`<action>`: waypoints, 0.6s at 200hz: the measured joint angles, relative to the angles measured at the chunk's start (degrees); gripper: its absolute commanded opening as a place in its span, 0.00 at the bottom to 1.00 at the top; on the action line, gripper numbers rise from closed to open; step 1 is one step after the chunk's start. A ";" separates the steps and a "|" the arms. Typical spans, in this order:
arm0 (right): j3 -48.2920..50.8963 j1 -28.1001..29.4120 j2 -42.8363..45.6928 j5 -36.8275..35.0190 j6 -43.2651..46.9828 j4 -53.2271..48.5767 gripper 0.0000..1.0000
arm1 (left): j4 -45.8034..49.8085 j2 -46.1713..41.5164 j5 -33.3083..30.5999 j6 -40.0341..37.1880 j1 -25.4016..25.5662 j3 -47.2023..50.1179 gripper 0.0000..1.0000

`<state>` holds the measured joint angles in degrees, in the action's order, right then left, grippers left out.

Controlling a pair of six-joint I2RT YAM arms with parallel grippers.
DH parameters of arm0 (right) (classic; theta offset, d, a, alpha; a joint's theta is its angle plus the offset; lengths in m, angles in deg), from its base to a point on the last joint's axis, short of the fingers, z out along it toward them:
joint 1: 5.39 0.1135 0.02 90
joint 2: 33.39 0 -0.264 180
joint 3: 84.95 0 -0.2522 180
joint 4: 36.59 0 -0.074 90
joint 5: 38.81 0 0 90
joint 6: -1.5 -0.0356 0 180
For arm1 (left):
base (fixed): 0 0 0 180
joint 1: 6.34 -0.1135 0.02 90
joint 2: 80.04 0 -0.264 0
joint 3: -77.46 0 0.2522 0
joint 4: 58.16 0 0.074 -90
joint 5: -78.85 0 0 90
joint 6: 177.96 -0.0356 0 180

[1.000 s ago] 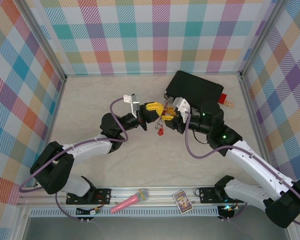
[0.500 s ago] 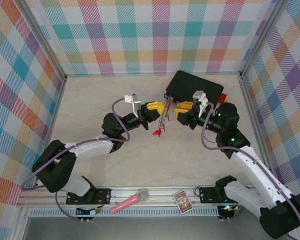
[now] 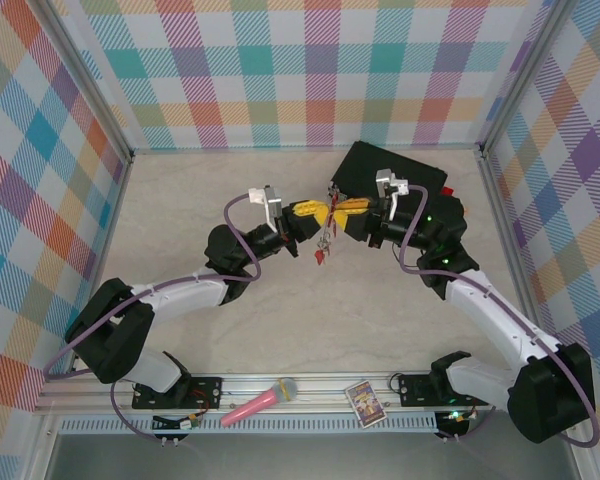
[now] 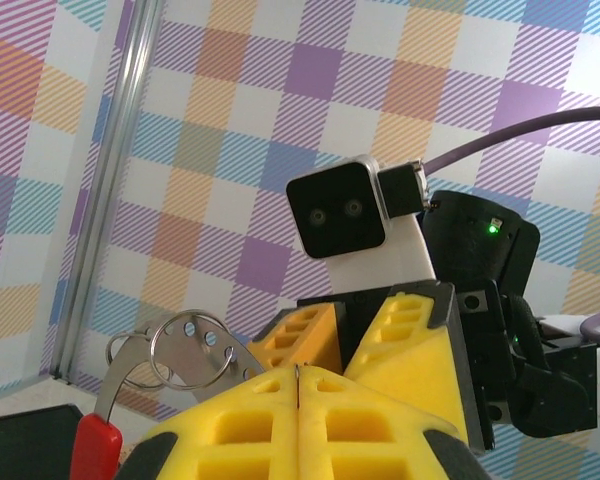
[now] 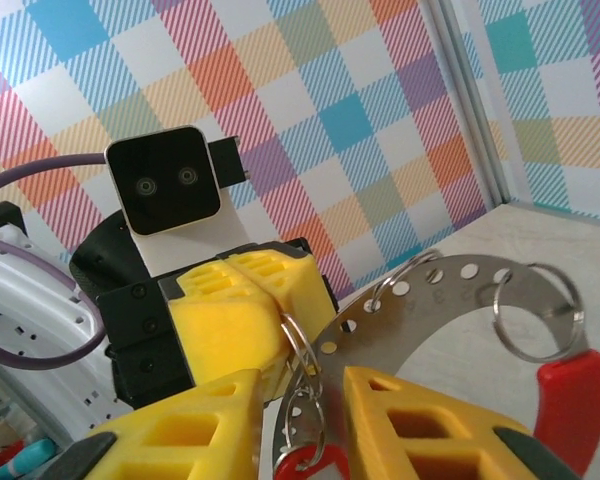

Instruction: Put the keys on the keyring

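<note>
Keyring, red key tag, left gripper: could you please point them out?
keyring (image 5: 420,295), right wrist view, perforated band.
red key tag (image 5: 302,465), right wrist view, upper edge.
left gripper (image 4: 297,385), left wrist view, fingertip seam.

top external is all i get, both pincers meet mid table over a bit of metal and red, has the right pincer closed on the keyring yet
observer: not yet. In the right wrist view the right pincer has its fingers apart, and the keyring, a flat metal band with punched holes, passes through the gap.
operator: ok and the left one, is it holding or just near
observer: in its own wrist view the left pincer is shut, its yellow fingers pressed together with no gap. The right wrist view shows the keyring's wire coming out at its tips, so it looks to be holding.
</note>
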<state>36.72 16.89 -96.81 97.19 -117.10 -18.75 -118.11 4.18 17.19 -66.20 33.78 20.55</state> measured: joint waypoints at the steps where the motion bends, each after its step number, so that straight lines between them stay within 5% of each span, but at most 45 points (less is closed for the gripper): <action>1: 0.00 0.00 0.00 0.00 -0.07 0.00 0.24 | -0.02 0.04 0.00 0.02 0.00 -0.07 0.00; 120: -0.61 -0.15 -1.79 1.77 -1.46 1.81 0.14 | -0.04 0.85 0.11 1.03 0.00 -0.74 0.00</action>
<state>36.10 16.74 -98.60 98.96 -118.56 -16.94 -118.16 5.04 17.30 -65.18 33.78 19.80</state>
